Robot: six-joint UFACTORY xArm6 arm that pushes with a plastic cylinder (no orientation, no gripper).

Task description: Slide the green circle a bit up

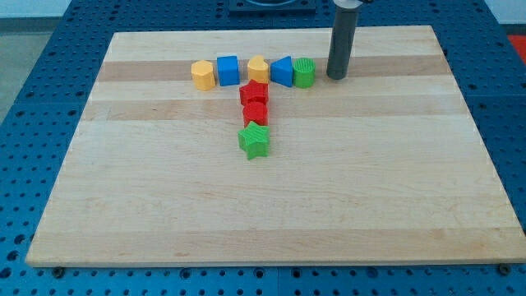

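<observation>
The green circle (304, 72) sits at the right end of a row of blocks near the view's top. My tip (337, 76) rests on the board just to the right of the green circle, with a small gap between them. The rod rises straight up out of the view's top. Left of the green circle in the row are a blue triangular block (282, 71), a yellow heart-like block (258, 69), a blue cube (228, 71) and a yellow hexagon (202, 75).
Two red blocks (254, 93) (256, 113) and a green star (255, 141) form a column below the row. The wooden board (271, 205) lies on a blue perforated table (33, 123).
</observation>
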